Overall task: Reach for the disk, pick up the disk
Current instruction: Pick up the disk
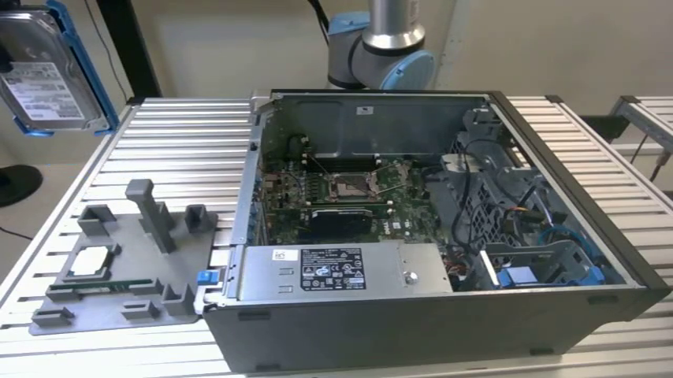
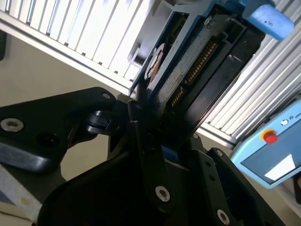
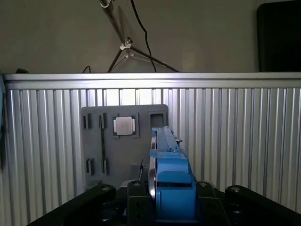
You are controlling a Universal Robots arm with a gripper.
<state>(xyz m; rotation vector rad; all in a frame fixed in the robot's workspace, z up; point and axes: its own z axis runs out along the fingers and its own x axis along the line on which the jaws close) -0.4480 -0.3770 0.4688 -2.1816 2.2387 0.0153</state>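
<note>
The disk (image 1: pixel 47 79) hangs in the air high at the exterior view's left, well above the slatted table. Its white label faces the camera and its blue bracket runs down the side. In the second wrist view the disk (image 2: pixel 197 56) stands edge-on, and my gripper (image 2: pixel 150 125) has its black fingers clamped on the near end. In the first wrist view the disk's blue bracket (image 3: pixel 169 174) rises from between the fingers of my gripper (image 3: pixel 164 200). The gripper is shut on the disk.
An open computer case (image 1: pixel 442 236) lies on the slatted metal table (image 1: pixel 189 142). A grey fixture plate (image 1: pixel 116 268) beside it holds a small square silver chip (image 1: pixel 93 258) and has upright posts. The arm's base (image 1: pixel 381 47) stands behind the case. A blue pendant (image 2: pixel 273 155) lies near the table.
</note>
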